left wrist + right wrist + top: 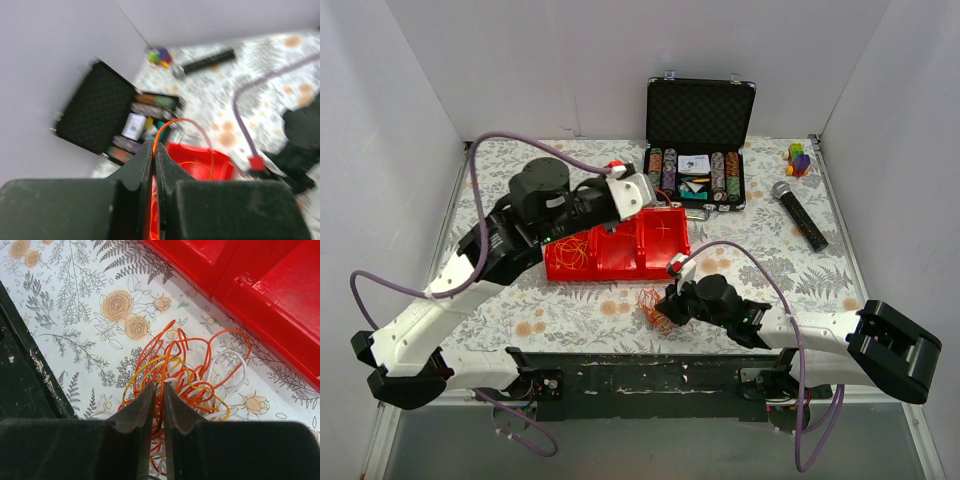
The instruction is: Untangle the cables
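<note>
1. Separating one wire from the knot looks like the step in hand, since each arm pinches wire and most loops are not yet freed.
2. The cables [186, 365], a clump of orange, yellow and white loops, lie on the floral table [820, 270], just beside the front wall of the red tray [280, 305].
3. The right gripper [156, 390] is closed on an orange strand at the clump's right side.
4. The left gripper [154, 150] hangs above the tray with its fingers pressed together on an orange strand [172, 121]. The strand arcs up and drops back toward the tray, though that view is blurred.
5. More thin strands [570, 252] lie in the tray's left compartment.
6. Whether the left arm's strand runs into the clump cannot be told.
7. The next move calls for a slow, steady pull with the right arm anchoring. Otherwise the whole clump may lift, or the knots may tighten.
</note>
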{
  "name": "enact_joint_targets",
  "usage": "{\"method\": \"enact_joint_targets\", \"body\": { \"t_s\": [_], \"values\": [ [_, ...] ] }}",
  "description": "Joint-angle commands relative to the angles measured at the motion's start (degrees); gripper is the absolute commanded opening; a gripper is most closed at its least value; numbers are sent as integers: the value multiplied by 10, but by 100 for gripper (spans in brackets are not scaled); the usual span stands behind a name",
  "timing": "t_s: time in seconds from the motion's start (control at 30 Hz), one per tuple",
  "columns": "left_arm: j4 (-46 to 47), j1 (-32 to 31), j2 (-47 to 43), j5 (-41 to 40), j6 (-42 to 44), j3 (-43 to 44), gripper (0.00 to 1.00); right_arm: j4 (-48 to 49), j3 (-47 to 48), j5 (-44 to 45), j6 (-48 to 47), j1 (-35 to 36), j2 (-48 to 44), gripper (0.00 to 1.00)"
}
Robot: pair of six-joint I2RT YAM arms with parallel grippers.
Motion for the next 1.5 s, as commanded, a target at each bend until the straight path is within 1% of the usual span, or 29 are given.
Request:
{"method": "enact_joint_targets", "body": {
  "t_s": [0.0,0.13,0.2,0.23,0.27,0.4,0.57,0.87,0.93,1.0,1.13,1.23,1.3,1.47],
  "values": [
    [61,0,-18,-65,67,75,0,-16,-21,8,6,1,4,20],
    [111,0,-15,-97,111,97,0,-27,-18,15,8,1,5,20],
    [142,1,-19,-104,121,85,0,-34,-15,16,8,1,5,20],
    [154,1,-22,-125,122,76,0,-37,-15,19,8,1,3,20],
    [161,1,-25,-129,123,69,0,-41,-15,22,10,1,0,20],
    [182,0,-50,-121,113,8,0,-53,-19,33,15,1,-21,20],
    [227,1,-78,-134,101,-86,0,-79,-29,48,21,1,-56,20],
    [351,3,-114,-179,74,-233,0,-128,-56,65,35,1,-141,20],
    [372,6,-117,-191,74,-261,0,-136,-61,71,39,1,-156,20],
    [389,11,-113,-204,53,-286,0,-139,-67,76,43,1,-167,20],
    [423,41,-102,-220,30,-317,0,-147,-71,81,50,1,-180,20],
    [425,75,-81,-214,3,-320,0,-148,-75,86,54,1,-187,20],
    [425,99,-70,-191,-18,-321,0,-148,-75,87,53,1,-188,20],
    [441,115,-44,-149,-41,-326,0,-150,-71,87,52,1,-182,20]
  ]
}}
